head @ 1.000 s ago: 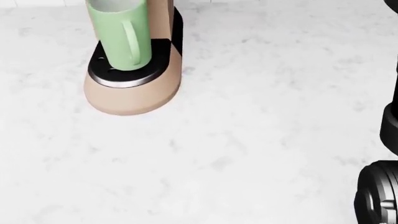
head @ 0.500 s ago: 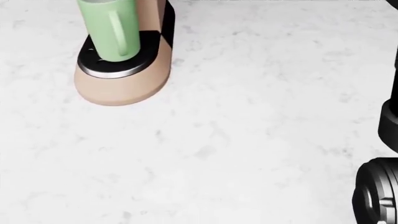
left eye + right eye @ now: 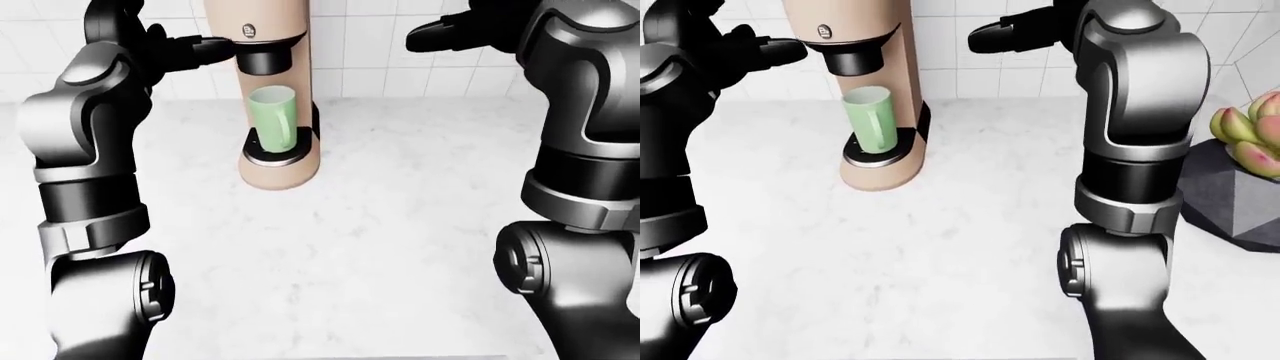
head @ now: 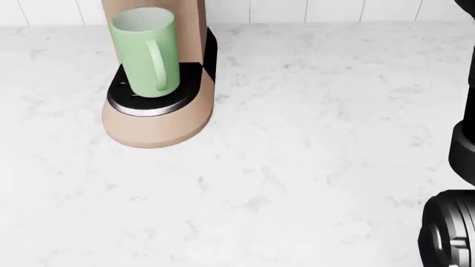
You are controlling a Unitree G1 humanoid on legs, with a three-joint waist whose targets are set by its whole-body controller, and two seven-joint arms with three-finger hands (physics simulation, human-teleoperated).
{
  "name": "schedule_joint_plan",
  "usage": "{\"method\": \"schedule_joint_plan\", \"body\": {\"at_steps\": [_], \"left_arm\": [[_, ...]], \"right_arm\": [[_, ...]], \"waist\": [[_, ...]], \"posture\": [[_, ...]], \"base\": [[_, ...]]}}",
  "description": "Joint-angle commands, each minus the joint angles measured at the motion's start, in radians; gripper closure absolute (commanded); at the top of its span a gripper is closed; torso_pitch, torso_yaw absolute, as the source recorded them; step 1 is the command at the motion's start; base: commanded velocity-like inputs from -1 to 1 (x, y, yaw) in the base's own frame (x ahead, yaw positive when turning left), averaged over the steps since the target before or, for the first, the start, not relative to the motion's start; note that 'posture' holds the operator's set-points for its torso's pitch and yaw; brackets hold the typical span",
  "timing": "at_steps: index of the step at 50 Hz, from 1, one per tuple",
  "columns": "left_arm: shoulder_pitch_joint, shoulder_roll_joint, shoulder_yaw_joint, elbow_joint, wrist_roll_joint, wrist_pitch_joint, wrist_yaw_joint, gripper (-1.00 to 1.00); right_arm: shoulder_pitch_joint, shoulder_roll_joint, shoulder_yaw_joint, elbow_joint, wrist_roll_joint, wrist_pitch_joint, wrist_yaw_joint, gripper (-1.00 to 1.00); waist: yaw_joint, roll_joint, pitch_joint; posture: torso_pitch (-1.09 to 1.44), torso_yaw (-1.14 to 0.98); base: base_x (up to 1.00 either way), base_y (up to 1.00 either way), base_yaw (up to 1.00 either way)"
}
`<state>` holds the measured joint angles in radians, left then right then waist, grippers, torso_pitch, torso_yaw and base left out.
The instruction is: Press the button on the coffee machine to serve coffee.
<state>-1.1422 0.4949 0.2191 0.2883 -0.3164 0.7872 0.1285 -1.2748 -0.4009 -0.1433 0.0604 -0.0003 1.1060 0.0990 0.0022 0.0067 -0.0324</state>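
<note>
We see the coffee machine (image 3: 272, 90) standing near the far edge of the white marbled worktop (image 4: 312, 167), close against the glossy white tiled wall (image 3: 370, 45). Its body is a smooth matte tan column on a rounded, oval foot. A black cylindrical spout (image 3: 264, 58) juts from its upper part, and above the spout sits a small round button (image 3: 248, 31) with a pale face and a dark mark on it. The drip tray (image 4: 152, 100) is a black disc ringed in brushed metal, and black panels run up the column's side.

On that tray stands a pale green mug (image 4: 146, 51), upright, cylindrical, with a smooth satin finish and a loop handle facing us; it sits directly beneath the spout.

Our left hand (image 3: 185, 51) is raised just beside the spout on its left in the left-eye view, its dark fingers (image 3: 212, 49) stretched out toward the machine and gripping nothing. Whether a fingertip touches the machine we cannot tell. Our right hand (image 3: 1015, 31) is held high, well to the right of the machine, fingers extended and likewise grasping nothing. Both arms are glossy grey and black shells with rounded joints.

Near the worktop's right edge, in the right-eye view, a green and pink succulent (image 3: 1248, 131) sits in a dark, faceted pot (image 3: 1230, 196).
</note>
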Motion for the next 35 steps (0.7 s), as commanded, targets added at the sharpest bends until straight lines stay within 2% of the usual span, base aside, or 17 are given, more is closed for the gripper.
{"method": "schedule_joint_plan", "body": {"at_steps": [1, 17, 35], "left_arm": [[-0.037, 0.015, 0.009, -0.037, -0.002, -0.03, -0.003, -1.0], [-0.045, 0.003, 0.009, -0.039, -0.014, -0.029, -0.013, -1.0], [-0.017, -0.003, 0.01, -0.053, -0.036, -0.038, -0.004, -1.0]], "right_arm": [[-0.032, -0.011, -0.007, -0.025, -0.002, -0.028, -0.004, -1.0], [-0.06, -0.025, -0.003, -0.008, -0.007, -0.02, 0.008, -1.0], [-0.035, -0.007, -0.01, -0.016, 0.005, -0.029, -0.013, -1.0]], "waist": [[0.0, 0.003, -0.031], [-0.001, 0.003, -0.095], [0.004, 0.004, -0.196]], "posture": [[-0.16, 0.0], [-0.26, 0.0], [-0.38, 0.0]], "base": [[0.0, 0.0, 0.0], [0.0, 0.0, 0.0], [0.0, 0.0, 0.0]]}}
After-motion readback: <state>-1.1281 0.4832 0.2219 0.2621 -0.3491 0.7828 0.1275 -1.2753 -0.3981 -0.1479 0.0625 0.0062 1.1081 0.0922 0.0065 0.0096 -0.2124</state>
